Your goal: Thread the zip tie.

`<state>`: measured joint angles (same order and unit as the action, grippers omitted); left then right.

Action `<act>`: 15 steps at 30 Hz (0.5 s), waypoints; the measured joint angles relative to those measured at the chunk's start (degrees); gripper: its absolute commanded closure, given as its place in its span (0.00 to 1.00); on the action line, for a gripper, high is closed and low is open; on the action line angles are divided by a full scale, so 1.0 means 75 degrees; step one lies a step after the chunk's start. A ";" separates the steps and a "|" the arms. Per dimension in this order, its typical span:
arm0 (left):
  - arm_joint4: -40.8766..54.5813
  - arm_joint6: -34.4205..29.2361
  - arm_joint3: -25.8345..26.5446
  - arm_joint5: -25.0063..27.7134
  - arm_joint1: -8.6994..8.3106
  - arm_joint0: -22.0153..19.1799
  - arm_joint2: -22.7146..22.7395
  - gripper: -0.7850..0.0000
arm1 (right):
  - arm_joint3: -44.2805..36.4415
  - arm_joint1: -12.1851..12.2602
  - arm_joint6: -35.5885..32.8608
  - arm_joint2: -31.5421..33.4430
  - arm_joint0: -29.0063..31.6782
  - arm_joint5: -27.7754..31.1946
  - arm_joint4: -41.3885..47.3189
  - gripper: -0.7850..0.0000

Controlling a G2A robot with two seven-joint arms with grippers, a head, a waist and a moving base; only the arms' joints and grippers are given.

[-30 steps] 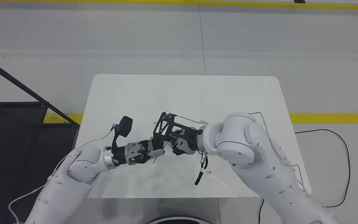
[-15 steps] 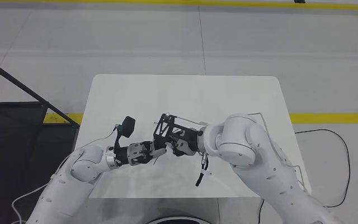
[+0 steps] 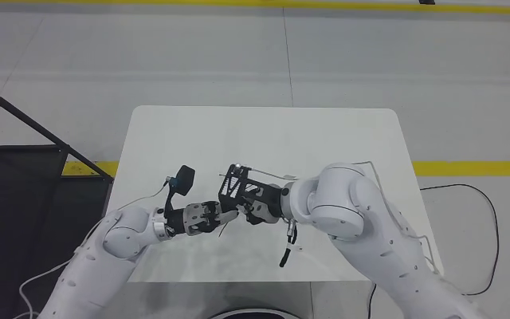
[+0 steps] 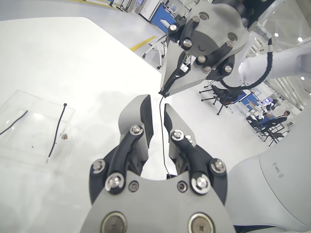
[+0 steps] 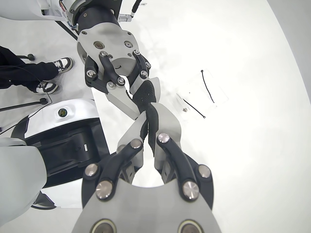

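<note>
A thin black zip tie (image 4: 161,132) hangs in the air over the white table (image 3: 335,143). My right gripper (image 4: 165,93) is shut on its top end, fingertips pressed together (image 5: 147,118). My left gripper (image 4: 157,103) faces it tip to tip, just below. It is open by a narrow gap, and the strap runs down between its pads without clearly touching either. From above, both grippers meet over the table's front middle, the left gripper (image 3: 223,214) left of the right gripper (image 3: 238,210).
A clear plastic sheet (image 4: 36,112) lies flat on the table beyond the grippers, with two spare black zip ties (image 4: 57,129) (image 5: 207,86) on it. The table's front edge (image 3: 239,281) is close behind both arms.
My left gripper has shifted a little to the right, closing up on the right gripper's tips. The right gripper has held its place with the tie.
</note>
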<state>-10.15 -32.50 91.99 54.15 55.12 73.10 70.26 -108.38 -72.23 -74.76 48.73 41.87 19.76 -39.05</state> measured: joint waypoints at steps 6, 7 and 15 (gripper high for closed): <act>0.0009 0.0012 -0.0046 -0.0005 0.0002 -0.0072 -0.0080 0.91 | 0.0007 0.0018 0.0013 -0.0045 -0.0036 -0.0018 0.0009 1.00; 0.0009 0.0017 -0.0051 -0.0007 0.0001 -0.0076 -0.0087 0.93 | 0.0008 0.0021 0.0015 -0.0051 -0.0041 -0.0018 0.0011 1.00; 0.0037 0.0132 -0.0126 -0.0028 0.0001 -0.0111 -0.0128 1.00 | 0.0047 0.0053 0.0052 -0.0029 -0.0053 -0.0084 0.0082 0.20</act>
<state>-9.88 -31.52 91.05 53.94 55.13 72.26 69.30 -108.03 -71.83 -74.37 48.51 41.47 19.13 -38.44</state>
